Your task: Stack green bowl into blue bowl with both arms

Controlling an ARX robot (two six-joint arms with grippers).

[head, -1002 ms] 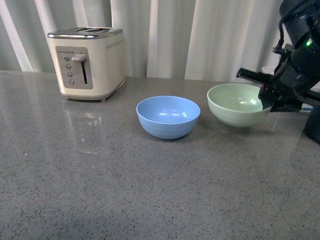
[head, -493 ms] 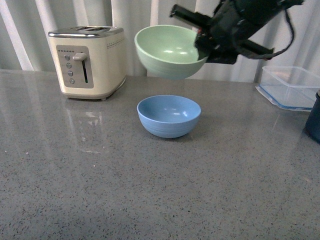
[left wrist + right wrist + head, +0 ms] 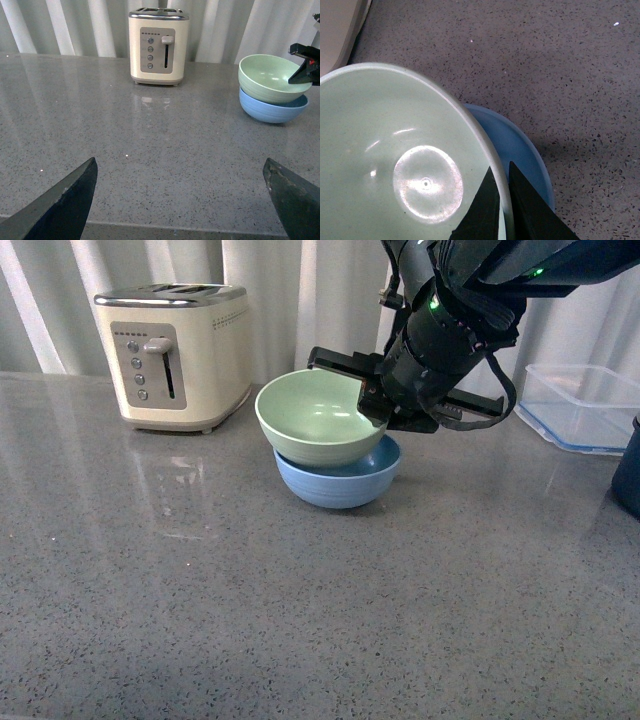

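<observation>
The black right arm (image 3: 450, 330) reaches across the speckled grey stone desk (image 3: 300, 620) and holds the pale mint-green round matte bowl (image 3: 315, 420) by its rim. Its jaws are closed to a narrow gap on that rim, one finger (image 3: 482, 210) inside the bowl and the other outside. A rim pinch like this keeps the bowl's underside free, so it can drop into another bowl.

The green bowl's base is already down inside the light sky-blue round matte bowl (image 3: 345, 480), which stands on the desk. It sits off-centre, shifted toward the cream toaster (image 3: 175, 350), so a crescent of blue rim (image 3: 530, 155) shows on the jaws' side. I cannot tell whether it rests fully or hangs slightly in the grip. In my judgement the stack is nearly made, and it needs centring before release.

The left arm's jaws stand wide open over bare desk, well apart from both bowls, and grip nothing. Their dark fingers (image 3: 65, 205) frame the wrist view.

The green bowl is empty, with only a glossy highlight on its floor. A clear plastic box (image 3: 580, 405) near the desk's far right edge looks empty too.
</observation>
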